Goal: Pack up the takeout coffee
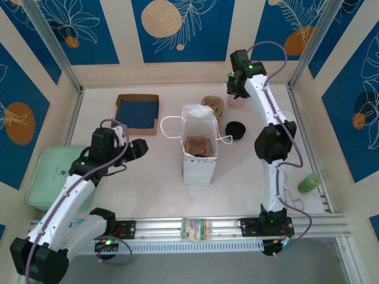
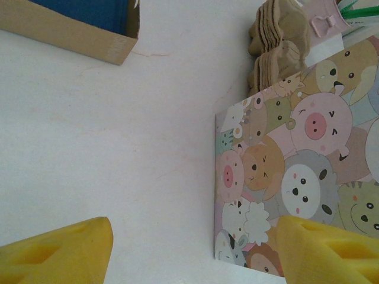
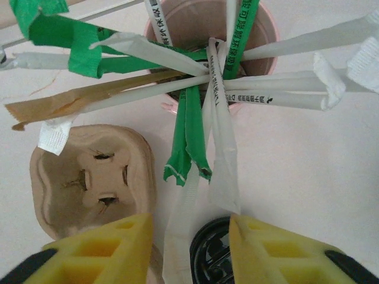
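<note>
The white paper bag (image 1: 198, 168) stands open at mid-table; its side carries a cartoon-animal print (image 2: 296, 177). Inside it sits a brown cardboard shape with a dark round patch (image 1: 200, 155) at its near edge, which looks like the lidded takeout coffee, mostly hidden by the bag walls. My left gripper (image 1: 139, 148) (image 2: 192, 248) is open, left of the bag, high over the table. My right gripper (image 1: 235, 89) (image 3: 189, 248) is open above a pink cup (image 3: 210, 23) of wrapped straws. One white straw wrapper (image 3: 198, 195) hangs between the fingers, untouched.
A black lid (image 1: 235, 130) (image 3: 213, 254) lies right of the bag. Stacked pulp cup carriers (image 1: 213, 106) (image 3: 92, 177) (image 2: 281, 41) sit behind the bag. A cardboard box with blue lining (image 1: 137, 112) (image 2: 71, 29) is back left, a pale green tray (image 1: 44, 177) at left, a green can (image 1: 308, 183) at right.
</note>
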Controlling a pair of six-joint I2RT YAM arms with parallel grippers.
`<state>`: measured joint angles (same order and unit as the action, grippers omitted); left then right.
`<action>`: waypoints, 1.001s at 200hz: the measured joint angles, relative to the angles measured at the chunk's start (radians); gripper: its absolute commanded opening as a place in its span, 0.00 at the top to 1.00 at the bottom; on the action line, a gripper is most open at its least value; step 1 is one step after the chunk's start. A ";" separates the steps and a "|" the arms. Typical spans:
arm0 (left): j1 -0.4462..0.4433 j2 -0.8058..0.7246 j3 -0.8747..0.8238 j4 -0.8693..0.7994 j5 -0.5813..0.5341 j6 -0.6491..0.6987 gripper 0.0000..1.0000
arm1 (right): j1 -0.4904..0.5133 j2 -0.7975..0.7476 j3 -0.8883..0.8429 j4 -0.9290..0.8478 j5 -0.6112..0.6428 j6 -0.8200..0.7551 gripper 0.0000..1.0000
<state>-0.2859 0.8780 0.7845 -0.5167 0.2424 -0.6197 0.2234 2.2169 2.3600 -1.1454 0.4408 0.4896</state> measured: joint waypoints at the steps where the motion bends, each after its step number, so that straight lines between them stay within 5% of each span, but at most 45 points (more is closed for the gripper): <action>1: 0.000 0.000 0.000 0.000 0.000 0.000 0.27 | 0.000 0.000 0.000 0.000 0.000 0.000 0.58; 200: 0.000 -0.030 0.038 0.000 0.014 0.026 0.27 | 0.020 0.014 -0.017 -0.005 0.028 0.008 0.94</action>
<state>-0.2859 0.8482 0.8227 -0.5171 0.2562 -0.5941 0.2432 2.2311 2.3428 -1.1500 0.4690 0.4980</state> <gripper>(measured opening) 0.730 0.068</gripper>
